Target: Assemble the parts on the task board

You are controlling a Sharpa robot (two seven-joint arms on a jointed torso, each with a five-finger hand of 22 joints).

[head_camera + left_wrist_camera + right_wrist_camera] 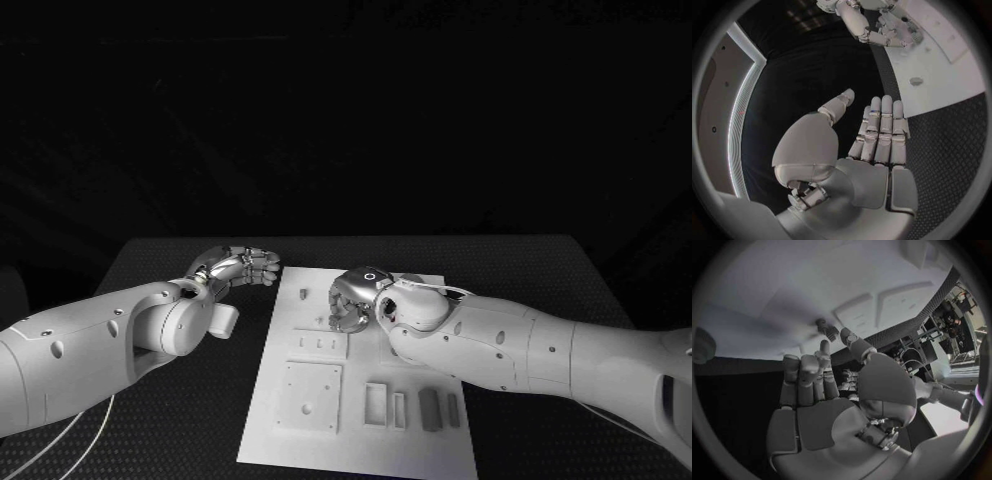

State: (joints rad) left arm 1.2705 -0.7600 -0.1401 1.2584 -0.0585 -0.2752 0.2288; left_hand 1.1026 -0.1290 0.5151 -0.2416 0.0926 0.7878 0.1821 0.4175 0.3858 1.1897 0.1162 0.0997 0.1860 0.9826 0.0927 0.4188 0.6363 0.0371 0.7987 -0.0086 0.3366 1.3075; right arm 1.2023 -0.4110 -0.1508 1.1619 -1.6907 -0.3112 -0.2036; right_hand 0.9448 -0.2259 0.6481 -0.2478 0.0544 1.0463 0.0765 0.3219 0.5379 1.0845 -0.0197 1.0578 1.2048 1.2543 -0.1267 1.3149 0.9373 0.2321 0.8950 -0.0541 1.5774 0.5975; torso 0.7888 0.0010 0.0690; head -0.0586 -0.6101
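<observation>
Right hand over the task board, thumb and fingers part open, holding nothing yet. Left hand just beside the board's far-left edge, flat, holding nothing.

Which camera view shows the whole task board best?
The head view: the task board lies there almost whole, with its recesses and grey parts, though the right robot hand and its arm cover part of it. The left wrist view shows one corner; the right wrist view shows a bent stretch.
</observation>
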